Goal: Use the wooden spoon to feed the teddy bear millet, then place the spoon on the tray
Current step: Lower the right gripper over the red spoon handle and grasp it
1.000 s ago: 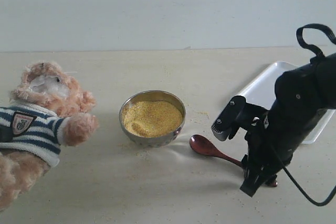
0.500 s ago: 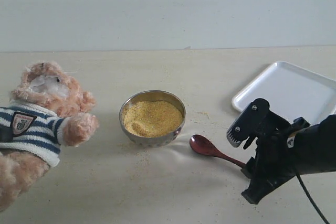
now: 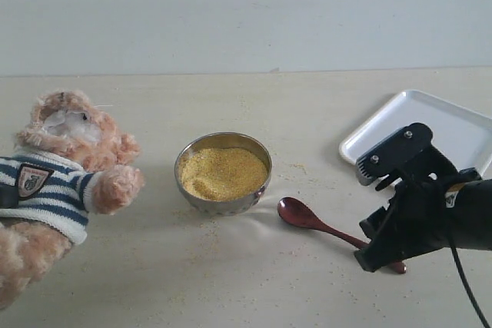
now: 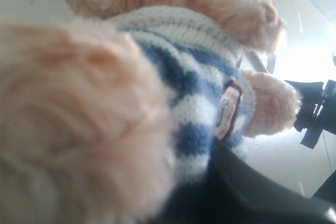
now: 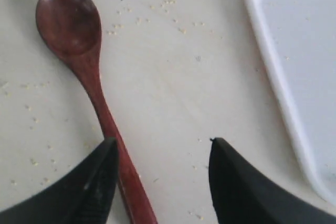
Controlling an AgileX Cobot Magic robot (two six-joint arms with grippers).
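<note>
Right end effector [image 3: 365, 217] hangs low over the table [image 3: 231, 289], jaws part open and holding nothing. The right wrist view shows that end effector [image 5: 161, 145] straddling the handle of the wooden spoon [image 5: 97, 93], which runs close against one finger and well clear of the other. I read that as the line-up for a pinch on the handle.

From the exterior view, the wooden spoon [image 3: 327, 227] lies flat just right of the steel bowl [image 3: 223, 205], its oval end toward the bowl and empty, its handle trailing to the near right. Millet [image 3: 221, 173] fills the bowl, with loose grains scattered around it, so feeding has not begun by my judgement. The white tray [image 3: 430, 124] waits at the far right with nothing on its visible part, near enough to take the spoon.

At the left the teddy bear [image 3: 61, 167] leans back with its muzzle raised, which I take to be a pose for feeding. The left end effector props it at the frame edge.

Part of the handle hides behind the lower finger, and the arm covers the tray's near side. The left wrist view is nearly all blurred fur and the teddy bear's [image 4: 184, 103] striped shirt. The left end effector [image 4: 252, 198] appears there only as a dark mass, but it is gripping the bear.
</note>
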